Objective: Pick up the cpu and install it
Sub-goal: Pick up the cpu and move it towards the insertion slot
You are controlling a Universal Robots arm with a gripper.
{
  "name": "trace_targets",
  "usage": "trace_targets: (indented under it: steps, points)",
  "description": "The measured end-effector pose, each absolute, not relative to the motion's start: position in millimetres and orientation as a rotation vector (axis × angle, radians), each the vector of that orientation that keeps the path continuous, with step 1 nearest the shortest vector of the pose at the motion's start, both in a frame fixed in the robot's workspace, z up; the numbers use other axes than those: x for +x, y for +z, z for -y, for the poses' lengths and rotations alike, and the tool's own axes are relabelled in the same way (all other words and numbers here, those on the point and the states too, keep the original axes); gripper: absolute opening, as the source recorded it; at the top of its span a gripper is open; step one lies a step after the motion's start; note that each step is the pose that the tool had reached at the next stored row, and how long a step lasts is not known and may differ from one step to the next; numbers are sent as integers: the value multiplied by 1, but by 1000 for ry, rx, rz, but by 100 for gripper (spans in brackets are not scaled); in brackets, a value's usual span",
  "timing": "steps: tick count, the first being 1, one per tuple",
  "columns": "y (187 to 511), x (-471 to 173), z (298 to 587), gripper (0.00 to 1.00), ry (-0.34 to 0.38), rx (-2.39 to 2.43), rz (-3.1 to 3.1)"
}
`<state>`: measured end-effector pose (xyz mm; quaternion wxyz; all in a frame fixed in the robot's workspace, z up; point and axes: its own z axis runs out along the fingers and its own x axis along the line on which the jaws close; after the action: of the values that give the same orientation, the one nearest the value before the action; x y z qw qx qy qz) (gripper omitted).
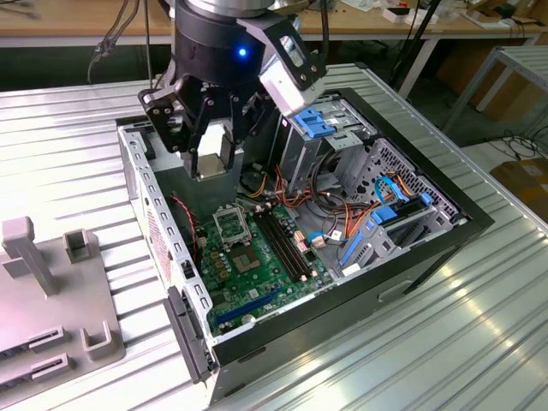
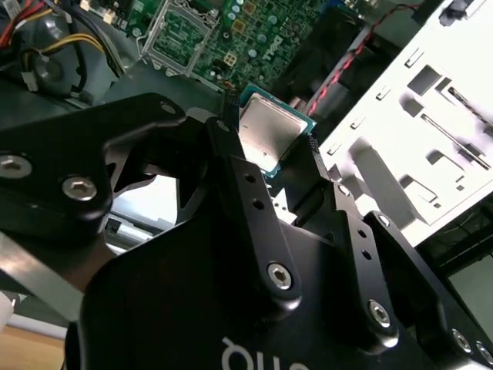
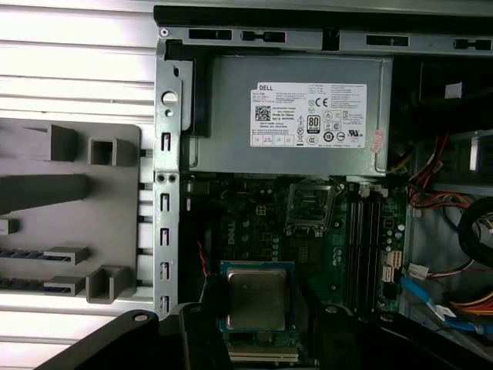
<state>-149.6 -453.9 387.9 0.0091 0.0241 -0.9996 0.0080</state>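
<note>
The cpu [image 2: 271, 132], a small flat square chip with a silver-grey face and a green rim, sits clamped between my gripper's black fingers [image 2: 231, 166]. In the first wrist view the cpu [image 3: 254, 294] hangs above the green motherboard [image 3: 254, 223]. My gripper [image 1: 212, 163] hovers over the far end of the open computer case [image 1: 428, 244], shut on the chip. The silver-framed cpu socket [image 1: 231, 224] lies on the board just below and in front of the gripper, apart from it. That socket [image 3: 310, 202] stands open and bare, as the second wrist view's socket [image 2: 181, 35] also shows.
A big grey power supply box [image 3: 231, 116] with a white label fills the case end beside the socket. Memory slots [image 1: 282, 244], cables and a drive cage with blue tabs [image 1: 318, 120] crowd the exterior view's right. A grey fixture [image 1: 51, 291] stands on the ribbed table outside the case wall.
</note>
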Motion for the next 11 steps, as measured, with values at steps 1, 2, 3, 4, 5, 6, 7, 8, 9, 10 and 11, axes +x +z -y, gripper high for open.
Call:
trace_targets:
  steps: [1,2,3,4,5,6,7,8,9,10,11]
  points:
    - [388,-147,454,47,25,75,3122]
    - [387,-144,454,47,25,75,3122]
    - [387,-142,454,47,25,75,3122]
    - [387,-140,454,47,25,76,3122]
    - [386,-137,454,47,25,76,3123]
    - [385,-134,455,47,25,75,3123]
    - [385,-133,455,47,25,75,3123]
    - [385,-132,455,47,25,75,3123]
    - [384,-131,456,47,25,75,3123]
    - [384,-130,456,47,25,76,3123]
    - [384,-130,456,47,25,75,3123]
